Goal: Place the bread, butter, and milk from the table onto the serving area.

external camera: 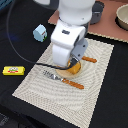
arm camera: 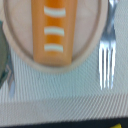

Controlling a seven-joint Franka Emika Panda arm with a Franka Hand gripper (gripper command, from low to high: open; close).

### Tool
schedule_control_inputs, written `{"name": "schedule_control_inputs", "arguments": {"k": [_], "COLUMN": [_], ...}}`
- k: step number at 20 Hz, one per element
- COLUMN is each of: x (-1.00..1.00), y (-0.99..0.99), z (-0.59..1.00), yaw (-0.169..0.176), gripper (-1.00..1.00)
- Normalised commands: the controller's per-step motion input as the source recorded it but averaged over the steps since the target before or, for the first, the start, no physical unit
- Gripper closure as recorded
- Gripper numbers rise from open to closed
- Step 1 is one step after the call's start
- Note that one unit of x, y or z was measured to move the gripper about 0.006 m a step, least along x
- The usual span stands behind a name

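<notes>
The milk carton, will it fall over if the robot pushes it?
Probably. The milk stands upright and taller than its base on the table, so a high push could tip it. Its flat sides likely won't roll.

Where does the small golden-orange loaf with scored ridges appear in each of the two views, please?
Exterior view: the golden-orange loaf is mostly hidden under the robot's wrist; only an orange sliver shows near the beige striped placemat's middle.
Wrist view: the loaf fills the upper centre, lying on the round tan plate.
Shared landmark: the silver-tined fork beside the plate.
</notes>
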Motion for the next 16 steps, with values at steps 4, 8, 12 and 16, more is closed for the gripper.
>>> {"name": "schedule_control_inputs", "arguments": {"k": [4,8,12,16], "x": [-0.94,-0.98,-0.98,-0.98], "y": [-0.13,-0.18,-0.25,-0.27], "z": [0.11,0.00,-0.02,-0.04], "yaw": [-0.002,-0.013,-0.008,-0.005], "gripper": [-1.00,-1.00,-1.00,-1.00]}}
